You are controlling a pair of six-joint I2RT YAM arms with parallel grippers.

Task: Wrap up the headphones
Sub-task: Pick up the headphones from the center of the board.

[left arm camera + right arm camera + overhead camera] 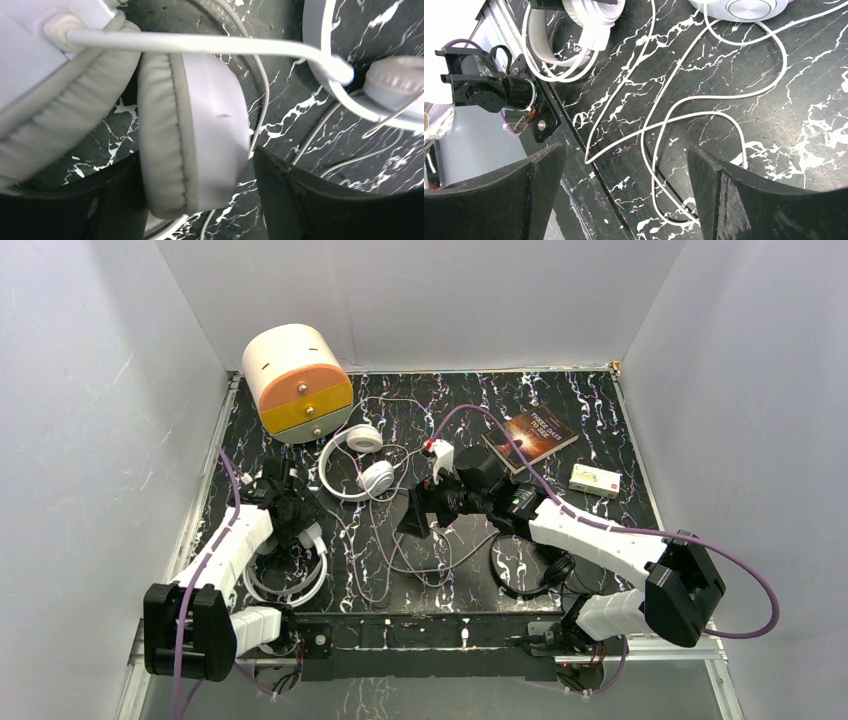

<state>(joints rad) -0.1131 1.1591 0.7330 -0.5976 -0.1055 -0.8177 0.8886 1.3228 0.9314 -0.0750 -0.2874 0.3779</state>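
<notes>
Presently, the big white headphones' (540,47) ear cup (200,135) is being straddled by left jaws at the desk's (640,420) near-left corner, grip unclear; right jaws are being held spread above loose cord (704,100), presumably for gathering.

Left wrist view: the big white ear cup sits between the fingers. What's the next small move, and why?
Probably close the left gripper firmly on the ear cup: it sits between both fingers, though firm contact isn't clear. The right gripper hangs open over loose white cord, holding nothing.
</notes>
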